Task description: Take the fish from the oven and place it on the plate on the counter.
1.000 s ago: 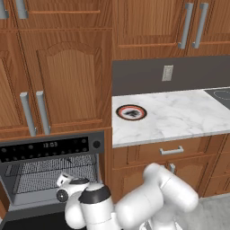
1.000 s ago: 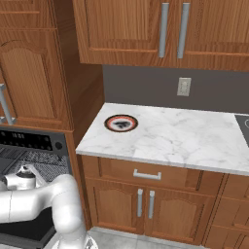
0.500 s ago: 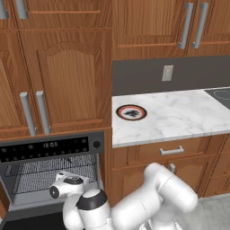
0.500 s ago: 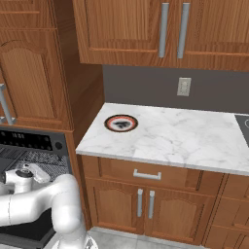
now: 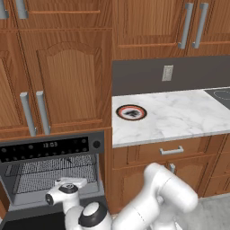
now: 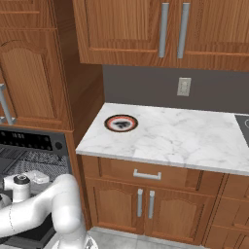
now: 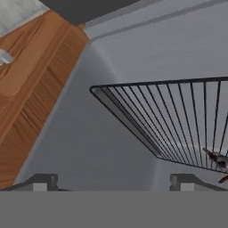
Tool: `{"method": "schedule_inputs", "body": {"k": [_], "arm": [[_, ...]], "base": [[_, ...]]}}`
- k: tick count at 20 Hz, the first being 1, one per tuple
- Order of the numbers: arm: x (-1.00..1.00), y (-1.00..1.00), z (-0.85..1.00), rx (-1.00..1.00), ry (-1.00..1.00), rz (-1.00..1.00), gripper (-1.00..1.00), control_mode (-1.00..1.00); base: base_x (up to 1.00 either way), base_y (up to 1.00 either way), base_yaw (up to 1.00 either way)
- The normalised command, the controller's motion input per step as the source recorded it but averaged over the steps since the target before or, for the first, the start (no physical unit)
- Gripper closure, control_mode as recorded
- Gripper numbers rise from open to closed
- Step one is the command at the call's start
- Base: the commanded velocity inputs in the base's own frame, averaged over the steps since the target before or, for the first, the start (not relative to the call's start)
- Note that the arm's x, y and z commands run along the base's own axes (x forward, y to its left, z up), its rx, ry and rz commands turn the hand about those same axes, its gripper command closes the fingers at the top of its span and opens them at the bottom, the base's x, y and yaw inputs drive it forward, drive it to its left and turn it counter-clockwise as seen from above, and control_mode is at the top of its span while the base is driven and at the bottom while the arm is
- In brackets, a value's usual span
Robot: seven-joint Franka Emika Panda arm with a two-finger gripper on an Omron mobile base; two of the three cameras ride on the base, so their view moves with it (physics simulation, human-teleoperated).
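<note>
One second has carried the tool (image 5: 67, 184), jaws spread and empty, lower at the open oven (image 5: 49, 173). Fish (image 7: 219, 161) lies on the rack (image 7: 178, 120) off to one side, so the reach likely needs re-aiming; plate (image 5: 131, 112) waits on the bench (image 5: 179, 117).

Oven (image 5: 49, 150) open, racks exposed; arm's hand at its mouth. Plate (image 5: 131, 112) on counter (image 5: 179, 117).

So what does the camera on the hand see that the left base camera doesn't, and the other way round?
The hand camera catches a small dark fish at the edge of the wire rack, beyond the open gripper. The left base camera gives the plate on the counter, the wall cabinets and the arm. Both show the oven with its racks.
</note>
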Motion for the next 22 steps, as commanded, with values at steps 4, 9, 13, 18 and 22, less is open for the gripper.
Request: {"method": "schedule_inputs", "body": {"k": [4, 9, 13, 18, 22], "arm": [[0.00, 0.00, -0.16, -0.15, 0.03, 0.09, -1.00, -1.00], [0.00, 0.00, -0.10, -0.08, 0.03, 0.13, -1.00, -1.00], [0.00, 0.00, -0.13, -0.04, 0.04, 0.14, -1.00, -1.00], [0.06, 0.00, -0.29, 0.00, 0.11, 0.13, -1.00, -1.00], [0.31, 0.00, -0.33, 0.00, 0.20, 0.12, -1.00, -1.00]], "base": [[0.00, 0.00, 0.00], [0.00, 0.00, 0.00], [0.00, 0.00, 0.00], [0.00, 0.00, 0.00], [0.00, 0.00, 0.00]]}}
